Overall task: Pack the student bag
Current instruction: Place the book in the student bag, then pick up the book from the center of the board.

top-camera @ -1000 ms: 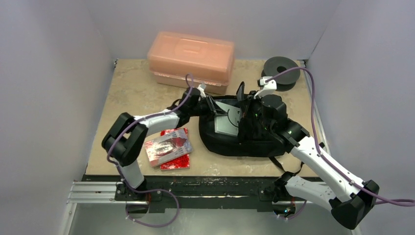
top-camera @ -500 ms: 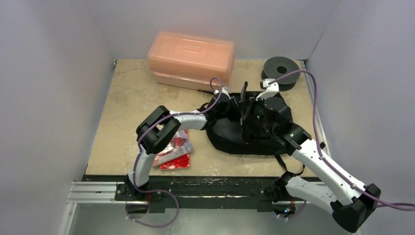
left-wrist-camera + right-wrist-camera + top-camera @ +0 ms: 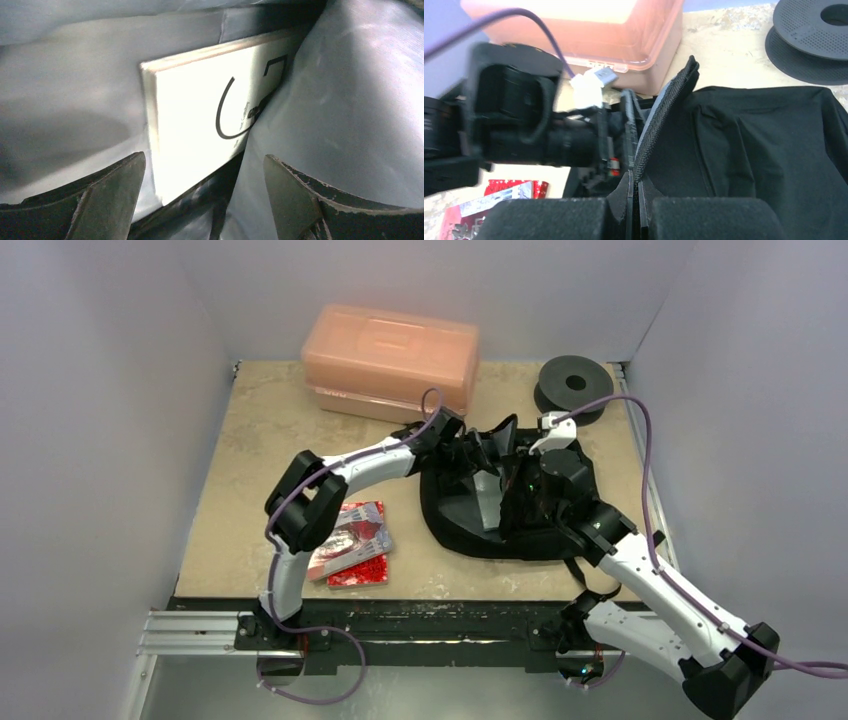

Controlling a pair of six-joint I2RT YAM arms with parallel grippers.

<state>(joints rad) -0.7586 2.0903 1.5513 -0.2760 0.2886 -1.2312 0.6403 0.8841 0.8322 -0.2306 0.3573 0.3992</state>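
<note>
Student bag (image 3: 455, 525) lies on the table (image 3: 260, 440), right of centre, with its mouth turned towards the far left and held up. From my seat I see the black fabric slumped flat on the near side, with a strap trailing off the near edge by the right arm's base.

Inside, the left wrist view shows the pale grey lining (image 3: 350, 100) folded around a flat white book (image 3: 200, 125) with a black line drawing on its cover. It stands tilted against the lining, deep in the bag.

The left gripper (image 3: 202, 172) is inside the bag's mouth (image 3: 480, 455). Its two fingers are spread wide with nothing between them, and the white book sits just ahead of them.

The right gripper (image 3: 634, 202) has its pads pressed together on the bag's zipped edge, pinching that strip of black webbing so the flap stands upright. From above I place it at the far lip of the bag (image 3: 520, 455).

Beyond the bag, the orange-pink box (image 3: 390, 355) stands at the table's far edge, close behind the left wrist. The black spool (image 3: 573, 383) rests in the far right corner. Red and silver packets (image 3: 350, 545) lie stacked near the front edge, just left of the bag.
</note>
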